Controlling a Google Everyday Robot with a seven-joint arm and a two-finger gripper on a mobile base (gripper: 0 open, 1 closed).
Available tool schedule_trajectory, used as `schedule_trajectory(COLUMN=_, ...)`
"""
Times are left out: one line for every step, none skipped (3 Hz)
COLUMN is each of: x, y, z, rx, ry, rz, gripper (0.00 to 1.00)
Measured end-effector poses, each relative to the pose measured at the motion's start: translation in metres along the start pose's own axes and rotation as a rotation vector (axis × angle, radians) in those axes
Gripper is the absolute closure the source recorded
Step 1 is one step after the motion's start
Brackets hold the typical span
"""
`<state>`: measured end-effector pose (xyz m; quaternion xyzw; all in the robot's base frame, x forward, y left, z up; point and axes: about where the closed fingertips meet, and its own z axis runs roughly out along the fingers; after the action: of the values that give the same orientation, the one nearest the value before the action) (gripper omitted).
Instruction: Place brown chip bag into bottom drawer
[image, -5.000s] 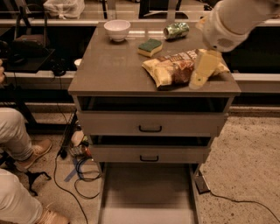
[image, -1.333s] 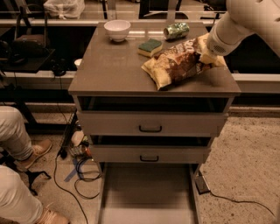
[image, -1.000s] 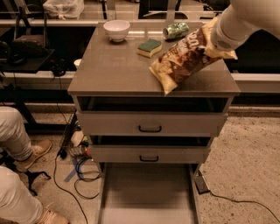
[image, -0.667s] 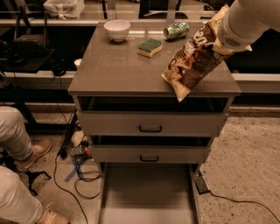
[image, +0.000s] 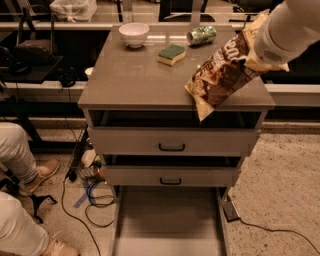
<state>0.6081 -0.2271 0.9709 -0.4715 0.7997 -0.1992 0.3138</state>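
Gripper (image: 261, 59) at right clamps bag (image: 220, 75) over the cabinet (image: 130, 85) edge; sponge (image: 171, 54), can (image: 201, 35) and bowl (image: 134, 34) lie farther back; bottom drawer (image: 170, 220) open.

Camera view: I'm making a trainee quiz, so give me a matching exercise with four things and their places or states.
1 chip bag
2 sponge
3 bowl
4 bottom drawer

A pulled open
B white, back left of the cabinet top
C hanging from the gripper, upper right
D green-topped, lying near the can

Pairs: 1-C, 2-D, 3-B, 4-A
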Motion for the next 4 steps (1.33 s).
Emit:
schedule_trajectory(x=0.034, y=0.056, z=-0.024, rx=-0.124, ry=-0.028, rz=-0.048, gripper=1.00)
schedule_trajectory(x=0.058, y=0.127, z=-0.038, rx=-0.303, ry=-0.053, rz=-0.059, gripper=1.00)
schedule_trajectory(x=0.049, y=0.191, z=-0.048, rx=-0.491, ry=-0.116, rz=-0.018, gripper=1.00)
schedule_trajectory(x=0.036, y=0.199, z=-0.055, rx=-0.524, ry=-0.157, rz=0.013, gripper=1.00)
